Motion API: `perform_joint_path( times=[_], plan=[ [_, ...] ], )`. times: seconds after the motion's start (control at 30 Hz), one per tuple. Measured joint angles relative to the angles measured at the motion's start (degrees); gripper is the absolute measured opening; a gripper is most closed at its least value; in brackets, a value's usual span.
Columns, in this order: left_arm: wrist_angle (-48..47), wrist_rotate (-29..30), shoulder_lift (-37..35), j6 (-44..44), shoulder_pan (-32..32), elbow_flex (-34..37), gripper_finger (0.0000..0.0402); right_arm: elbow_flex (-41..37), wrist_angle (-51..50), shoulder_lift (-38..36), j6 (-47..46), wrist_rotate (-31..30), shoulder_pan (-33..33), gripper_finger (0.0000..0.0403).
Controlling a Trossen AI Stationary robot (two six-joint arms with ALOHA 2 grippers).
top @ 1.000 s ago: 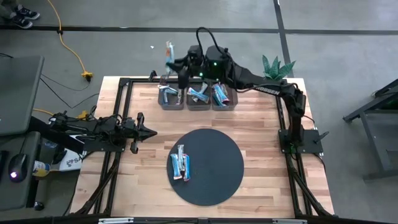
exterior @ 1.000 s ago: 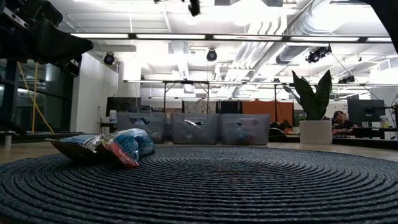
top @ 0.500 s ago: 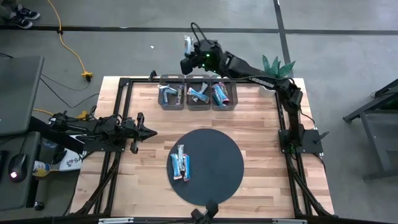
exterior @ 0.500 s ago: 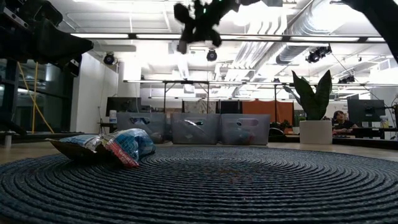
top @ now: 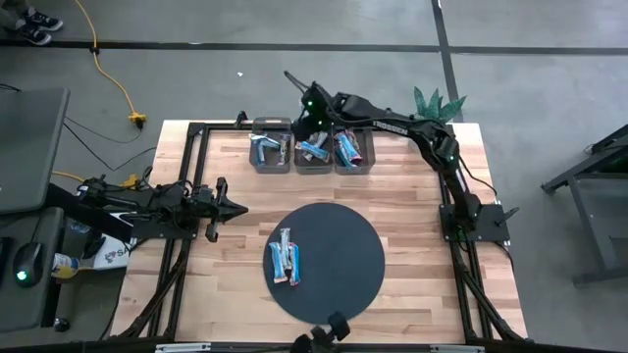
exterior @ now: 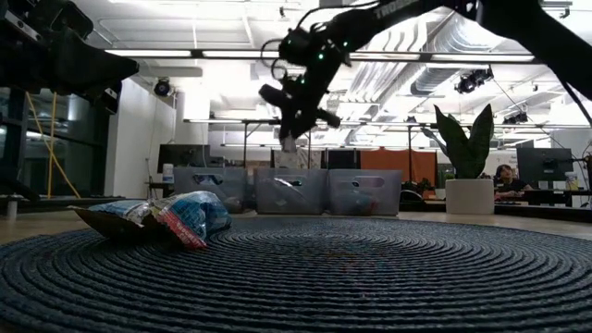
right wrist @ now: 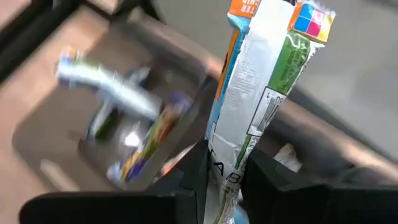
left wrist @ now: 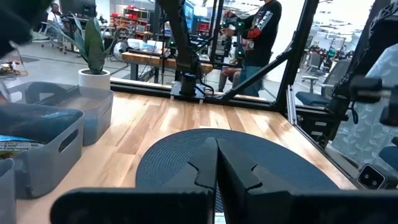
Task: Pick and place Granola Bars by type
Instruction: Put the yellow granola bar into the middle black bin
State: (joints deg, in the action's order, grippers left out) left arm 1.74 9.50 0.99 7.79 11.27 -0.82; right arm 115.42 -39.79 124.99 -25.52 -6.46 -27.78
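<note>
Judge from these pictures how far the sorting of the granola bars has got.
Done: the three grey bins at the table's far edge each already hold bars. In hand: the right hand is shut on one granola bar above the bins. Left: two or three bars lie on the round dark mat. The left hand waits shut at the table's left.

high: straight down over whole counter (top: 412, 196) | low: mat-level, facing room | wrists: close, looking past own fingers | high and low share round mat (top: 334, 257), bins (top: 312, 149)
</note>
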Motion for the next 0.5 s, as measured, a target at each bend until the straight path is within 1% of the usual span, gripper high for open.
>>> perform_joint_path(
  times=[0.17, 0.5],
  plan=[
    [0.0, -0.02, 0.0, 0.0, 0.0, 0.02, 0.0001, 0.0, -1.55, 2.0, -0.24, 4.6, 0.97, 0.0064],
    [-0.02, -0.02, -0.02, 0.0, -0.01, 0.0, 0.0001, 0.02, -2.84, 6.42, -0.28, 3.78, 2.35, 0.0064]
  ],
)
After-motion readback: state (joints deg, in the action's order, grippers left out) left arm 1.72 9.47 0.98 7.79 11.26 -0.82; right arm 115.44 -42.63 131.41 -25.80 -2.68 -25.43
